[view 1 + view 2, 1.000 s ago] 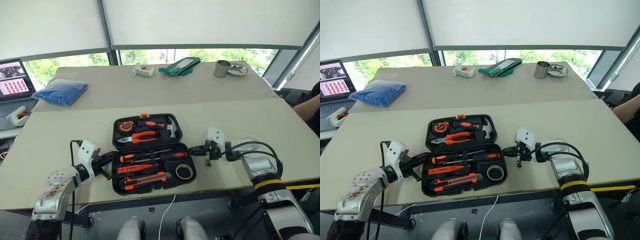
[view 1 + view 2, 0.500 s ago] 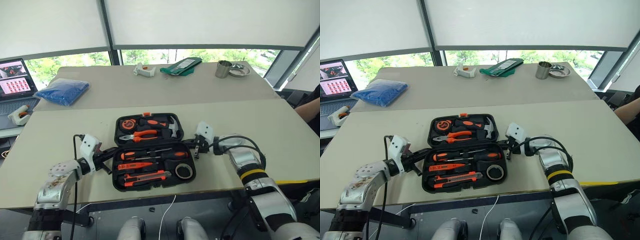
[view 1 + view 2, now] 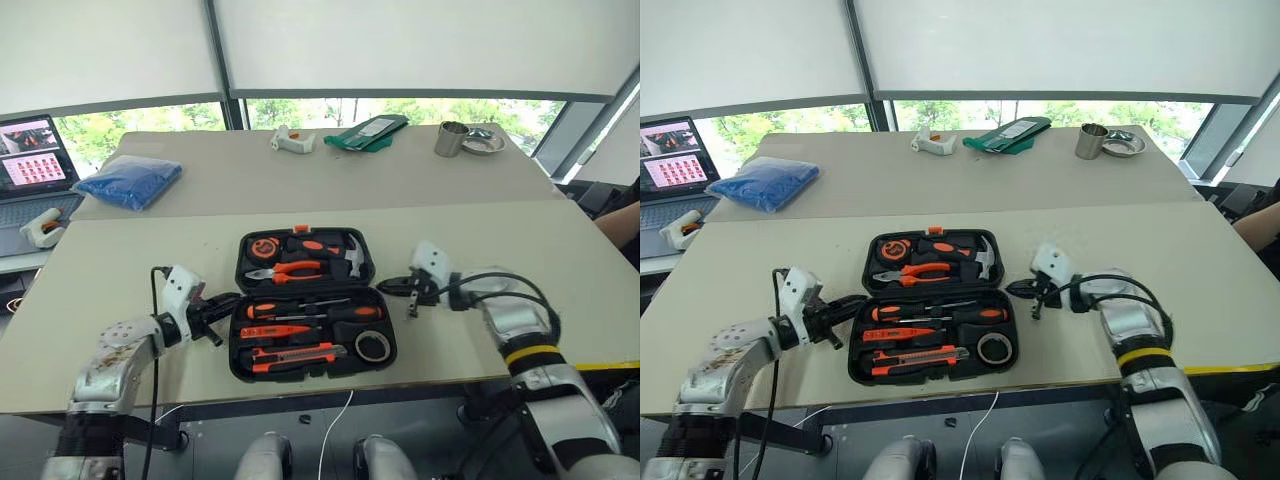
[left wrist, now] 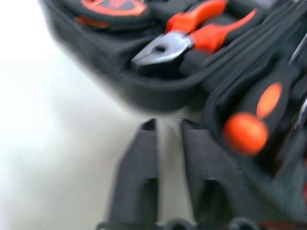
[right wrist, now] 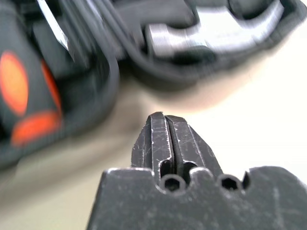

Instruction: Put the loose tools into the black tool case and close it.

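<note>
Left eye view: hovering at lower left, left gripper (image 3: 226,301), ribbed black fingers (image 4: 139,177) slightly parted, holding nothing, just off the case's left edge. Lying open at centre, black tool case (image 3: 310,305), rounded moulded plastic, loose tools (image 3: 305,330) resting in both its halves. Sitting right of centre, right gripper (image 3: 397,287), scuffed fingers pressed together, empty, now drawn farther from the case than half a second ago.
</note>
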Controlling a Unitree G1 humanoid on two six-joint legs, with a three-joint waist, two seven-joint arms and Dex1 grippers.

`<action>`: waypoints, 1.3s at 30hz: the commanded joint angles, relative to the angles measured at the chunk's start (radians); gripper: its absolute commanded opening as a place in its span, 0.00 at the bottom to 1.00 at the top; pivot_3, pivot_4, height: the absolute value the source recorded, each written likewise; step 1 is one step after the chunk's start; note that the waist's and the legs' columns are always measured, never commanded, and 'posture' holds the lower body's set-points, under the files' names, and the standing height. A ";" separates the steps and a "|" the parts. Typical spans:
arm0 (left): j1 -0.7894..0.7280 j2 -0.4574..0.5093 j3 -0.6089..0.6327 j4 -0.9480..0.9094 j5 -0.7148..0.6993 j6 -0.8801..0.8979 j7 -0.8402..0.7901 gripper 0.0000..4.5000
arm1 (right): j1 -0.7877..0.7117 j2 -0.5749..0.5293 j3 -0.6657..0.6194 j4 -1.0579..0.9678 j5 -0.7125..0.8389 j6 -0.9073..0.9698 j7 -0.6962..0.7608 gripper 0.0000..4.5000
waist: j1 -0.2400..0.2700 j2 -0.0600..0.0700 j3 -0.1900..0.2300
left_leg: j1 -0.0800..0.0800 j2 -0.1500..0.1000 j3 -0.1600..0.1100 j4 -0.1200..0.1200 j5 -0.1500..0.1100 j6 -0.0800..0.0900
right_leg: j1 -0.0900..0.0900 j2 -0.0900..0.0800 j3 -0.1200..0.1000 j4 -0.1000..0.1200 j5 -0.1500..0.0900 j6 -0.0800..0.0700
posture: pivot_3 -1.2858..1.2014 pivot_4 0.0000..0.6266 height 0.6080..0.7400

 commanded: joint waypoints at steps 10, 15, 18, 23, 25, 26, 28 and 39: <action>-0.262 0.169 0.096 -0.080 -0.259 0.790 0.113 1.00 | -0.249 -0.043 0.014 -0.261 0.097 0.938 -0.159 1.00 | -0.013 -0.002 0.002 | 0.001 0.001 -0.004 0.000 0.000 -0.001 | -0.001 0.000 0.000 0.002 -0.003 0.005 | 0.52 0.24 1.00; -0.407 0.082 0.087 -0.013 -0.216 0.904 0.269 1.00 | -0.396 0.059 0.056 -0.188 0.136 1.083 -0.203 1.00 | -0.015 -0.003 0.002 | 0.000 -0.002 -0.004 0.000 0.001 0.000 | 0.000 0.000 0.001 0.002 0.000 0.000 | 0.52 0.24 1.00; -0.432 0.055 0.086 -0.003 -0.218 0.923 0.294 1.00 | -0.446 0.106 0.062 -0.107 0.126 1.084 -0.246 1.00 | -0.018 -0.004 0.002 | -0.001 -0.003 -0.003 0.000 0.000 0.000 | -0.001 0.001 0.001 0.002 0.000 0.000 | 0.52 0.24 1.00; -0.448 0.016 0.052 0.030 -0.196 0.919 0.331 1.00 | -0.506 0.148 0.076 0.050 0.098 1.031 -0.298 1.00 | -0.016 -0.004 0.003 | -0.002 -0.004 -0.002 0.000 0.000 0.000 | -0.001 0.000 0.001 0.002 0.000 0.001 | 0.52 0.24 1.00; -0.464 -0.006 0.044 0.059 -0.182 0.897 0.345 1.00 | -0.524 0.159 0.078 0.097 0.094 1.005 -0.303 1.00 | -0.015 -0.004 0.003 | -0.002 -0.004 -0.001 0.000 0.000 0.000 | -0.001 0.000 0.001 0.002 0.000 0.001 | 0.52 0.24 1.00; -0.473 -0.017 0.045 0.071 -0.178 0.893 0.352 1.00 | -0.534 0.167 0.073 0.119 0.097 0.996 -0.305 1.00 | -0.014 -0.005 0.003 | -0.002 -0.004 -0.001 0.000 0.000 0.000 | -0.001 0.000 0.001 0.002 0.000 0.001 | 0.52 0.24 1.00; -0.492 -0.037 0.041 0.091 -0.170 0.886 0.365 1.00 | -0.552 0.183 0.072 0.160 0.099 0.980 -0.307 1.00 | -0.016 -0.005 0.003 | -0.002 -0.004 -0.002 0.000 0.000 0.000 | -0.001 0.000 0.001 0.002 0.001 0.001 | 0.52 0.24 1.00; -0.504 -0.066 0.034 0.105 -0.157 0.898 0.385 0.55 | -0.553 0.227 0.088 0.258 0.079 0.949 -0.331 0.62 | -0.021 -0.005 0.003 | -0.002 -0.004 -0.002 0.000 0.000 0.000 | -0.001 0.000 0.001 0.003 0.001 0.001 | 0.52 0.24 1.00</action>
